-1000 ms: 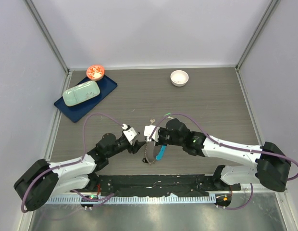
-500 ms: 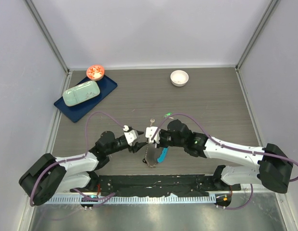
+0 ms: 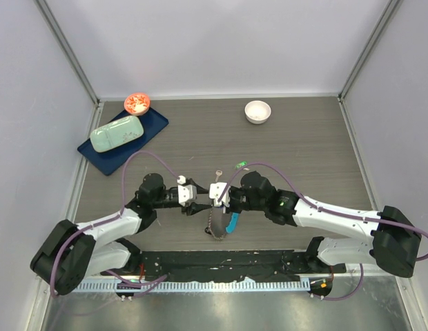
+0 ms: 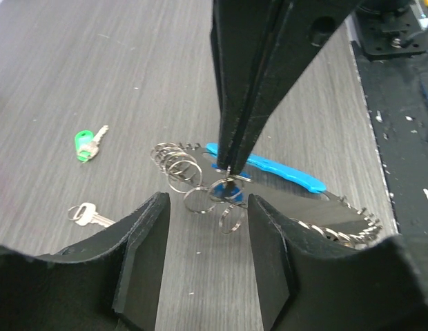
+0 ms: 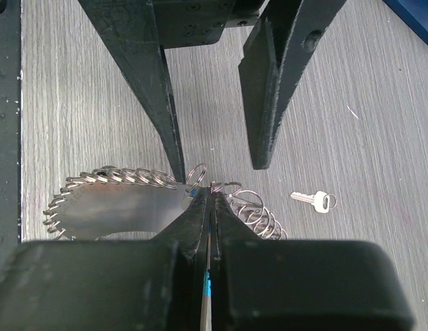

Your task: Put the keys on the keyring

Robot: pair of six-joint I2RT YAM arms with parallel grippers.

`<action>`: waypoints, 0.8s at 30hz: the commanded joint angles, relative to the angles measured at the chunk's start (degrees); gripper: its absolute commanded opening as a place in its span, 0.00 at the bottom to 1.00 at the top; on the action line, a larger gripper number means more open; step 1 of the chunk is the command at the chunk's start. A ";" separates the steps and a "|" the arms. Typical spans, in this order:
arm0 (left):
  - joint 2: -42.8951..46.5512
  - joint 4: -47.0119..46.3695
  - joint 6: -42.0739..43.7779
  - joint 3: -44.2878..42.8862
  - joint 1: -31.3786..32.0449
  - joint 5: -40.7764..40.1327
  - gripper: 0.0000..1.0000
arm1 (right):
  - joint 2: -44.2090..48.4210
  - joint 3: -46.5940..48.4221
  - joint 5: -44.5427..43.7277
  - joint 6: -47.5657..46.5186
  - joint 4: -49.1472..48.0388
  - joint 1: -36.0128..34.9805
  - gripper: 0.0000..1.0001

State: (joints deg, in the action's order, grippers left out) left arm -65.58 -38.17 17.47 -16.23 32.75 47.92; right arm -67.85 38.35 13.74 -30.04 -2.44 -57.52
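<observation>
The task is judged to be at an early stage. Close to the near edge of the worktop (image 3: 304,145), about midway along it, the keyring (image 3: 215,226) is hanging from the right gripper with its blue strip (image 4: 276,167) beside it – no key can be made out threaded on it, though a blue speck at the pinched spot cannot be identified. A little further in, the silver key (image 3: 217,174) is seen loose on the worktop, and beyond it, nearer the middle, the green key (image 3: 239,165) – both well apart from the keyring. Other keys cannot be found in these views. All threading is therefore taken to be left to do.

The right gripper (image 3: 215,194) is reached in from the right, well above the worktop, its fingers pressed together and pinched on a small ring (image 4: 221,189) of the keyring's cluster. The left gripper (image 3: 194,196) is brought in from the left to face it, tips just beside the pinched ring; its jaws are held apart with nothing between them, so nothing is gripped by it.
</observation>
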 commanded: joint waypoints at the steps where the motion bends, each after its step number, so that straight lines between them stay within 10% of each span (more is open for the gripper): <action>1: -0.60 7.14 4.14 -3.54 -0.76 8.05 0.51 | 0.97 1.03 1.47 0.34 -1.52 0.12 0.01; 24: -5.52 6.71 4.41 -7.15 -1.29 9.03 0.41 | -0.44 2.17 3.58 0.69 -0.73 0.12 0.01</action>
State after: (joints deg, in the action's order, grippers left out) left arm -70.24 -29.32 21.45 -20.64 31.79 55.35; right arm -68.29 38.35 16.10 -29.95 -1.13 -57.52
